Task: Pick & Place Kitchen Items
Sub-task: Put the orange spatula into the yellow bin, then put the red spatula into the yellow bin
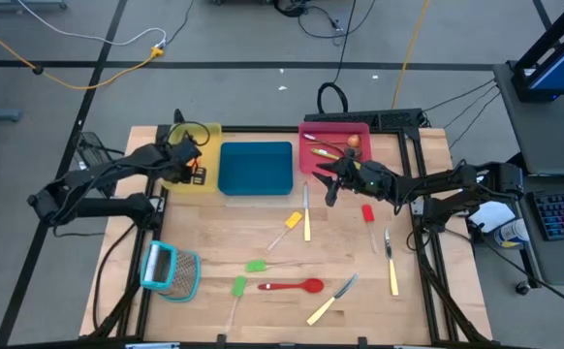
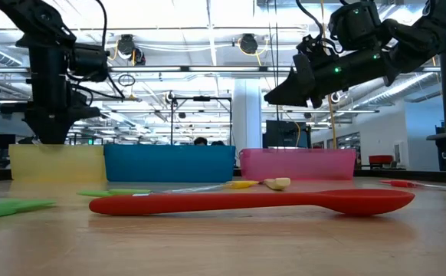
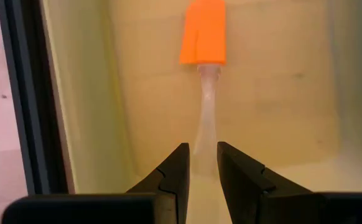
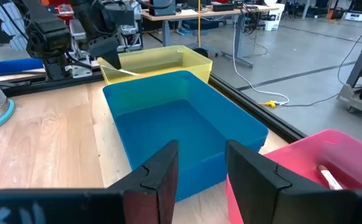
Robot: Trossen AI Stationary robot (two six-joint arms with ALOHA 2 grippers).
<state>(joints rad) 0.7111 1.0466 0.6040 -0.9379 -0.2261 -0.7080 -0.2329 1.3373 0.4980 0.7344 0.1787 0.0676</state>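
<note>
Your orange spatula (image 3: 203, 32) lies in the yellow tray (image 1: 201, 180), its orange blade away from the wrist and its clear, slim handle running back between the fingers of the left gripper (image 3: 201, 163). Those jaws stand a narrow gap apart on either side of the handle's end; you cannot tell whether they press on it.

Next to the yellow tray sits the blue tray (image 1: 255, 168), then the red tray (image 1: 311, 132), which holds a few utensils that are hard to make out from above. The right gripper (image 1: 331, 186) hangs above the table just in front of the red tray, jaws parted with nothing between them.

Loose on the wood you have a cream-handled knife (image 1: 307, 214), a yellow spatula (image 1: 291, 222), a small red spatula (image 1: 368, 213), a second knife (image 1: 391, 262), a third knife (image 1: 331, 300), a red spoon (image 1: 292, 286) and two green spatulas (image 1: 256, 265) (image 1: 238, 287). The light-blue grater (image 1: 169, 270) lies at the front left corner.

From table height, the red spoon fills the foreground and hides little of what lies behind it; the trays' insides are out of sight there.
</note>
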